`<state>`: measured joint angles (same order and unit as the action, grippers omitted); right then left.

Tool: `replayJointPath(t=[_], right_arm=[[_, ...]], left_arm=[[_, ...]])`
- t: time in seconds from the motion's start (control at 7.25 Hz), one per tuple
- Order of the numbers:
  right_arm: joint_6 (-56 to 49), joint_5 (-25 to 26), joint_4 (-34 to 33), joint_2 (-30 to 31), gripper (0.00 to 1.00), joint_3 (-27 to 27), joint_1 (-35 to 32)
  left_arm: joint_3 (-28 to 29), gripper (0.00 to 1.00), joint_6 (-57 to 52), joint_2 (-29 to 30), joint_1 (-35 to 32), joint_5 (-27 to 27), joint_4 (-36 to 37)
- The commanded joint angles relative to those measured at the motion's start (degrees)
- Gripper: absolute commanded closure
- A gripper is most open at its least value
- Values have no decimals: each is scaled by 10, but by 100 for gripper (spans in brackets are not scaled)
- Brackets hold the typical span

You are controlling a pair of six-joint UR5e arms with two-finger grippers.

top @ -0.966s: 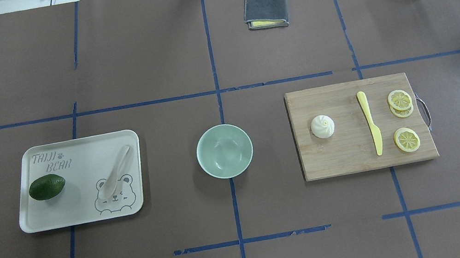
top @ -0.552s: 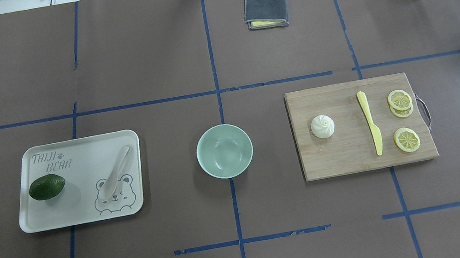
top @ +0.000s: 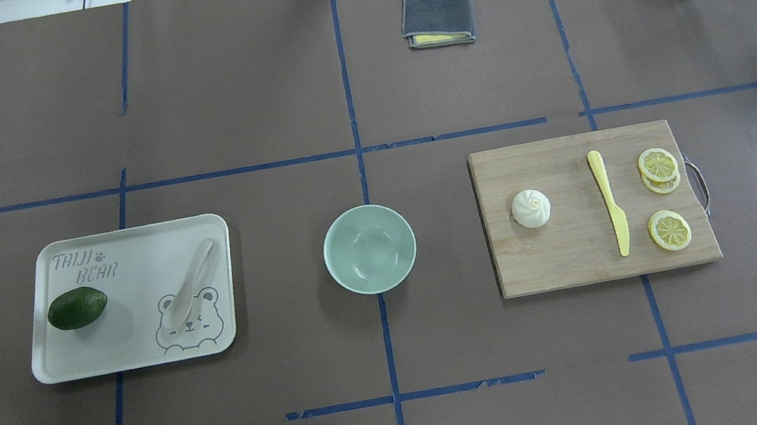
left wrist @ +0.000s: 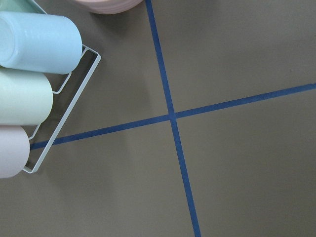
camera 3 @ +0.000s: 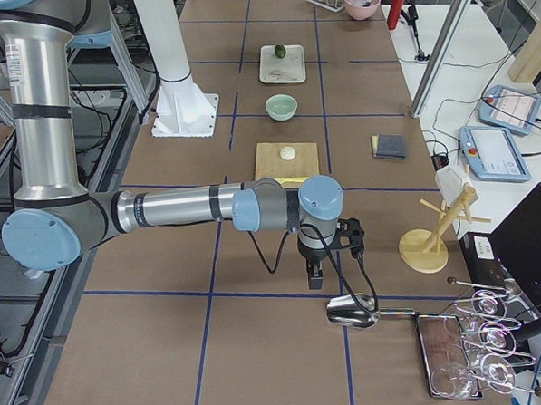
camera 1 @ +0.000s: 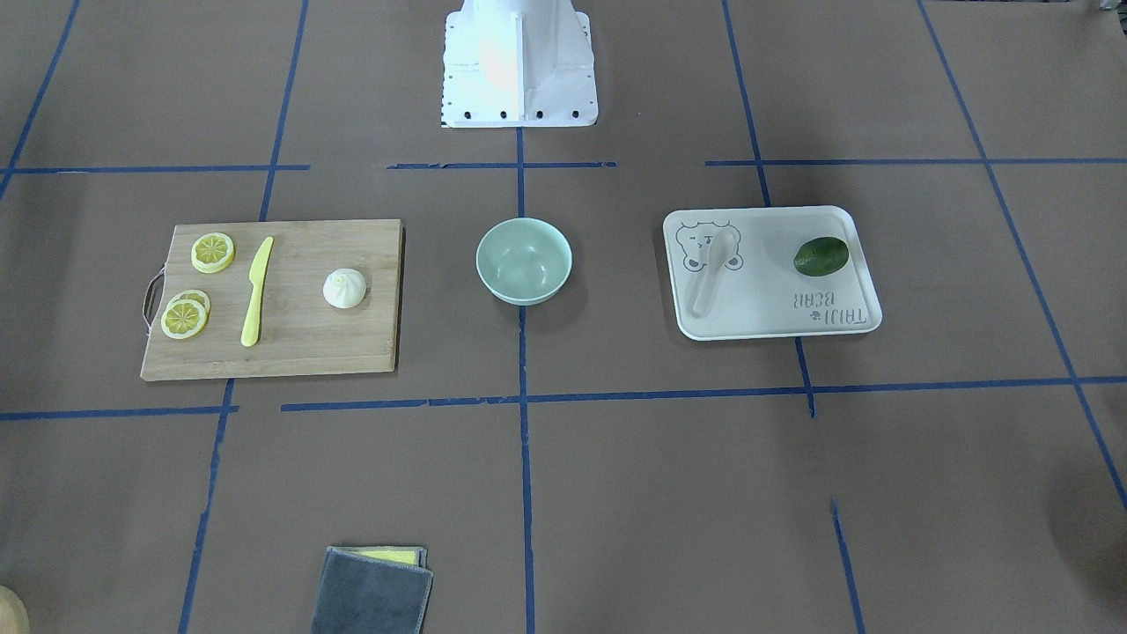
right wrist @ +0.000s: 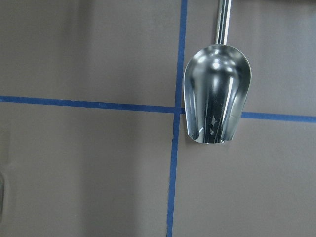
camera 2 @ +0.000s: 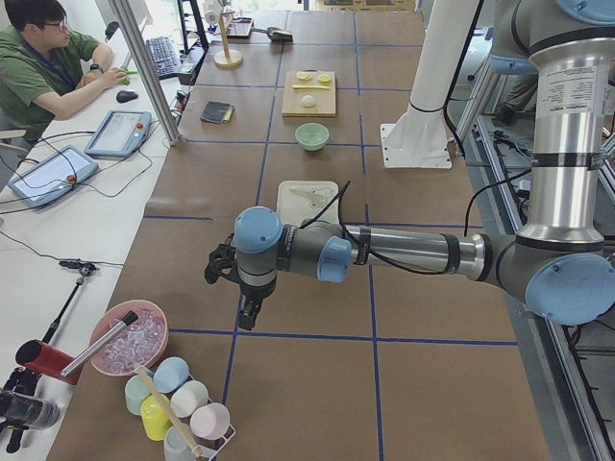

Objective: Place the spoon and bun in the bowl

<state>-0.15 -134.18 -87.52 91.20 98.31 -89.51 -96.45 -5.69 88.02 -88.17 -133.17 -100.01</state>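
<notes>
The spoon (top: 189, 284) is off-white, with a short thick handle and a deep scoop. It lies slanted on a pale tray (top: 140, 352), its scoop over the printed bear face, and a dark green fruit (top: 77, 307) lies on the same tray. The bun (top: 531, 208) is white and round with a twisted top. It sits on a wooden cutting board (top: 572, 265), apart from a yellow knife (top: 611, 208) and some lemon slices (top: 669, 230). The bowl (top: 369, 249) is pale green and smooth and stands between tray and board.

The overhead and front views show these things but neither claw. Only the side views show them. The left claw (camera 2: 246, 317) points down over bare table (camera 2: 317, 384), and the tray with the spoon is well beyond it, toward the middle. The right claw (camera 3: 315, 278) points down at the other end, and the board with the bun is well beyond it.

The left wrist view adds pastel cups (left wrist: 39, 42) in a wire rack near that claw. The right wrist view adds a metal scoop (right wrist: 217, 94) just under the other claw. For both claws I cannot tell if the fingers are apart or together.
</notes>
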Motion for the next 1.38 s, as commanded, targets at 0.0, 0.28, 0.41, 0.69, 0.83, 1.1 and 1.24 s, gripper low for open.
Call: replayJointPath(t=[0.0, 0.28, 0.41, 0.69, 0.83, 1.1, 1.24], right_arm=[[6, 10, 80, -4, 0, -3, 14], [80, 14, 80, -48, 0, -28, 14], [101, 8, 82, -48, 0, -24, 14], [101, 8, 83, -48, 0, -26, 14], [101, 8, 87, -45, 0, -25, 14], [103, 8, 113, -38, 0, -29, 14], [102, 8, 114, -37, 0, -26, 14]], left_arm=[[-13, 0, 1, 0, 23, 0, -114], [3, 0, 6, 1, 23, 6, -279], [21, 0, 8, 15, 23, 5, -350], [11, 0, 120, 29, 33, -9, -402], [7, 0, 200, 59, 56, -51, -396], [-15, 0, 268, 101, 167, 12, -384], [-29, 0, 270, 100, 211, 35, -372]])
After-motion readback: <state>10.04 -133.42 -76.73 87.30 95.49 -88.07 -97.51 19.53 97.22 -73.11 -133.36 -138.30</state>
